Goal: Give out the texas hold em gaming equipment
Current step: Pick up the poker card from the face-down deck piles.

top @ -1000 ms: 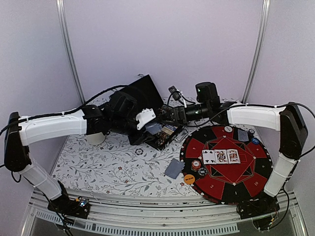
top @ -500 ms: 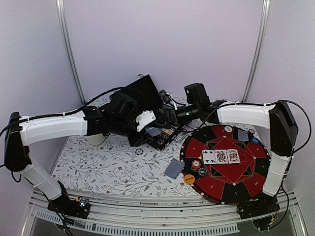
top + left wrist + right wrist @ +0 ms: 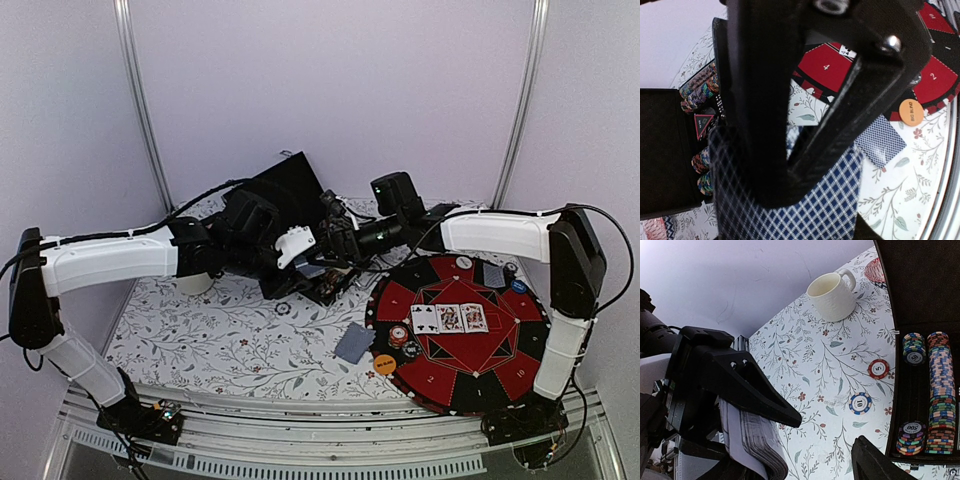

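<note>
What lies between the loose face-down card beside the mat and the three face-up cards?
A small chip stack on the round mat, between the face-down card and the face-up cards; the top external view shows it.

Cup (image 3: 832, 296), loose chips (image 3: 860, 403), card deck (image 3: 754, 444)

1. Can see only part of the deck (image 3: 830, 210): cut at the bottom, covered by a left finger (image 3: 765, 100).
2. Cannot see the whole case (image 3: 665, 150) behind it.
3. Can find both right fingers (image 3: 875, 462), clipped below.
4. Can make out perhaps half the dish (image 3: 873, 272).
</note>
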You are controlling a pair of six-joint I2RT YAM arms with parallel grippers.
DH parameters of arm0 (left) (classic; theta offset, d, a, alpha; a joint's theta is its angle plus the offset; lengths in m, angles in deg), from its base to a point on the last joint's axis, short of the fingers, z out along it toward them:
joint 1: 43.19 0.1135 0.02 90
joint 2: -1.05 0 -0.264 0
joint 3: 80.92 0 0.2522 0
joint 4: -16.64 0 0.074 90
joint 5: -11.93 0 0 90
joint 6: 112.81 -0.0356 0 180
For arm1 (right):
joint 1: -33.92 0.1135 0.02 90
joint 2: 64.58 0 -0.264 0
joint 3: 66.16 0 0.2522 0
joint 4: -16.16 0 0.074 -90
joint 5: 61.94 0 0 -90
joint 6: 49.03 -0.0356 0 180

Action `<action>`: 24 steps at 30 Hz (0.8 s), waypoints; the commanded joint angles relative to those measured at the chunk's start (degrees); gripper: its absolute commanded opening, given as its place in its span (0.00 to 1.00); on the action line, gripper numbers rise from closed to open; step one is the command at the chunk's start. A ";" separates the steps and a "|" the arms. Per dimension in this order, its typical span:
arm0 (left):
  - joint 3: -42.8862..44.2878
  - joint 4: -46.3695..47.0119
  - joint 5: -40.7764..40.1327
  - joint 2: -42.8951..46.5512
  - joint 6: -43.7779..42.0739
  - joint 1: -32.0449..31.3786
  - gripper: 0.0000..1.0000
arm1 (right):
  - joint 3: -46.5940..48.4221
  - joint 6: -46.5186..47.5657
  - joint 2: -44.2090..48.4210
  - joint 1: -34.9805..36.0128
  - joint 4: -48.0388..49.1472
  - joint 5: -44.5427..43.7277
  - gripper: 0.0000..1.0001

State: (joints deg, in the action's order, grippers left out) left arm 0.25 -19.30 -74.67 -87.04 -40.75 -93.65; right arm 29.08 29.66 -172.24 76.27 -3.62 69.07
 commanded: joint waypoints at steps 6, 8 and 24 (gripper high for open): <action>-0.42 2.20 0.75 0.81 -0.14 -0.32 0.44 | 1.33 2.58 3.18 -0.25 -5.66 -5.78 0.58; -0.38 2.22 0.77 0.80 -0.09 -0.34 0.44 | 1.34 2.91 3.56 -0.30 -6.29 -6.35 0.56; -0.49 2.04 0.05 0.64 -0.21 -0.30 0.44 | 2.11 3.81 5.50 -0.82 -8.68 -4.95 0.49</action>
State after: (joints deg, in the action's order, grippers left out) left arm 0.21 -18.84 -75.11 -87.04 -40.77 -93.65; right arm 29.84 32.83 -168.85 76.23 -10.86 65.20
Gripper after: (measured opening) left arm 0.441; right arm 0.514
